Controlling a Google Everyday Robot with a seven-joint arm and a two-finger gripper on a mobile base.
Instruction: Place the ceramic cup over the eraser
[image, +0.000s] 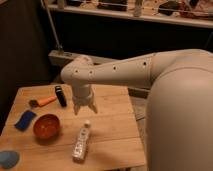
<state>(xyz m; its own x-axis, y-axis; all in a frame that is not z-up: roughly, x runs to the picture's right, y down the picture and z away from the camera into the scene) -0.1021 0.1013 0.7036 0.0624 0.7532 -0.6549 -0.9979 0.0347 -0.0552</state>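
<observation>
1. Dark wall and a cluttered shelf form the background; a wooden tabletop (115, 135) fills the lower left of the view
2. Orange-red bowl (47, 126): stands upright towards the left side of the tabletop and serves as the reference landmark for the items below
3. Ceramic cup (8, 159): small and blue, in front of the bowl and to its left, at the near corner of the tabletop, partly cut off by the edge of the view
4. Eraser (60, 96): narrow black block lying behind the bowl, slightly to its right, well apart from the ceramic cup
5. Orange-handled tool (42, 102): lies behind the bowl, just left of the eraser; contact between the two cannot be told
6. Flat blue pad (25, 120): lies just left of the bowl
7. Clear bottle (81, 141): lies on its side to the right of the bowl and slightly nearer the front edge
8. White arm (125, 72): reaches in from the right; its end effector (85, 111) points downward over bare wood, to the right of the bowl and slightly behind it, with fingers spread apart and holding nothing
</observation>
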